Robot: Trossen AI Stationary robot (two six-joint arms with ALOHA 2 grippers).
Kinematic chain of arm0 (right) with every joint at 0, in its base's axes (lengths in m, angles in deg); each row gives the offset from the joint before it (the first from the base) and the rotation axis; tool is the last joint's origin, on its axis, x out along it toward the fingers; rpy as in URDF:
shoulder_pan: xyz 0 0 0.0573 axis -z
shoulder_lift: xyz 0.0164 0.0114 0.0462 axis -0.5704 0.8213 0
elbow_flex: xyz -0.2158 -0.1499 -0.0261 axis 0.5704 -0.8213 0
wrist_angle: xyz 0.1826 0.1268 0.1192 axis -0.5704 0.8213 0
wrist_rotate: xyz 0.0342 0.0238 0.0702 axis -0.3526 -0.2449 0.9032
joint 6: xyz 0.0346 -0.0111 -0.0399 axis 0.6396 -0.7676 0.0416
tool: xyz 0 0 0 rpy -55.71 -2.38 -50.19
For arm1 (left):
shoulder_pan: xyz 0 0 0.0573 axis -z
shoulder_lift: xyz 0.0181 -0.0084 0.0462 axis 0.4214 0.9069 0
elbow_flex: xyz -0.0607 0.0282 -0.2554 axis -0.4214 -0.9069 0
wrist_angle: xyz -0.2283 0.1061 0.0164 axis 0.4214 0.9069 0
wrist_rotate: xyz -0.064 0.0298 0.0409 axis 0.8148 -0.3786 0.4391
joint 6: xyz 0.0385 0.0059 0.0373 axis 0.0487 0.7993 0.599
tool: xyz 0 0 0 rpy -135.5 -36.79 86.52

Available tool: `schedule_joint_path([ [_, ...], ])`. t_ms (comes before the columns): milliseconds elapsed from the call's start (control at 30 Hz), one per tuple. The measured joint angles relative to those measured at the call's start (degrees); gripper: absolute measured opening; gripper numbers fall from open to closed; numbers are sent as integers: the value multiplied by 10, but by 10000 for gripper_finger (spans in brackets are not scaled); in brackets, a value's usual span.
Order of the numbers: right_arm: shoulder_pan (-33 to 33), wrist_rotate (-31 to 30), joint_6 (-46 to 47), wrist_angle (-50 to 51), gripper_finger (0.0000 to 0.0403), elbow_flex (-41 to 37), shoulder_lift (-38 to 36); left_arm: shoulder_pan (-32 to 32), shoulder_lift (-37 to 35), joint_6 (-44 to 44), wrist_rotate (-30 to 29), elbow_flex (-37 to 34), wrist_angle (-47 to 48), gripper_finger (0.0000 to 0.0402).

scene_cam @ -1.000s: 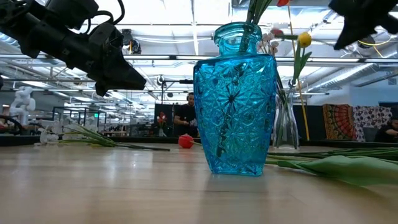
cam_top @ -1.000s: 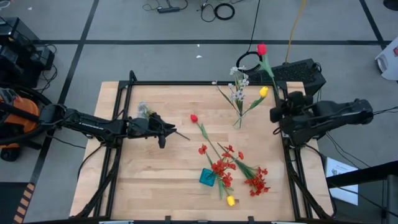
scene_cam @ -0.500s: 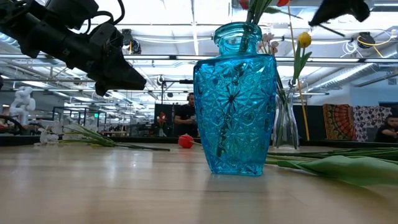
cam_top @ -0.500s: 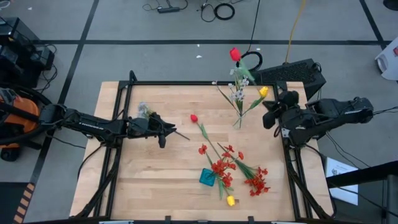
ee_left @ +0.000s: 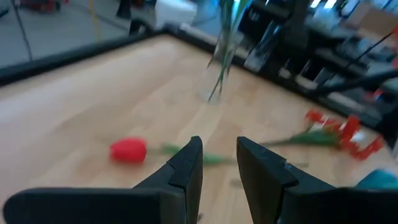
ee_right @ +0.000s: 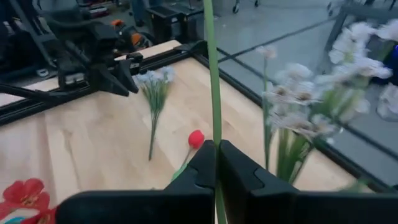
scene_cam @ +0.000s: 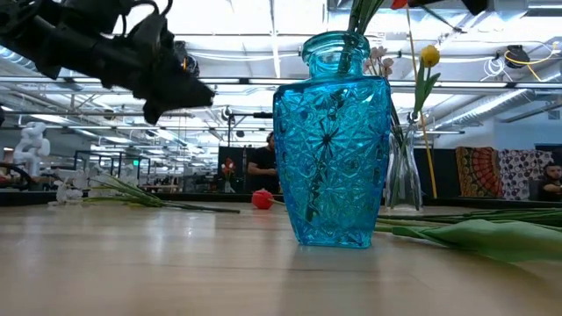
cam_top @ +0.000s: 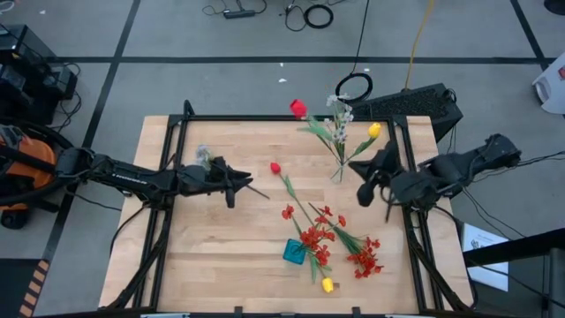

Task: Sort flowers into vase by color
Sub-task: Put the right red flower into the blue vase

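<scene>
**Right arm swings held red tulip in over the worktop; left arm starts to move**

Right gripper (cam_top: 371, 181) clenched on a thin green stem (ee_right: 213, 93); the right wrist view shows the fingers pinched tight around it. Over the last second this arm has come in from beyond the right edge to just inside it, beside the clear vase (cam_top: 337, 170). The red tulip (cam_top: 297, 108) it carries has swept along the far edge, from past the far right corner to a spot just off the far edge near its middle. Stem is long, so the bud hangs well away from the gripper.

Left gripper (cam_top: 237, 185) hovers over the left-centre of the worktop, fingers parted a little with nothing between them. It has shifted slightly in the low view and points at a second red tulip (ee_left: 128, 150) lying flat mid-worktop.

Clear vase near the far right corner holds whitish blossoms (cam_top: 339, 124) and a yellow tulip (cam_top: 374, 131). Blue vase (cam_top: 295, 252) stands by the near edge, with red blossom sprays (cam_top: 316, 237) at and around it, more red sprays (cam_top: 365, 258) just to its right and a yellow bud (cam_top: 327, 284) close to the near edge. A whitish sprig (cam_top: 205, 155) lies by the left arm.

Judgement: the held tulip is in transit, not placed. Red goes with the reds, so the blue vase looks the likely target, but the bud trails far from the gripper, and the stem could snag the clear vase's flowers on the way.
</scene>
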Motion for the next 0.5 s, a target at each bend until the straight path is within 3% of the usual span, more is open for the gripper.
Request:
schedule_joint_path([
  [300, 12, -10, -46, -182, 0, -96, 53, 33, 59, 59, 15, 0, -190, 105],
  [500, 51, 119, -192, -447, 0, -153, 71, 49, 154, 74, 22, 0, -357, 105],
])
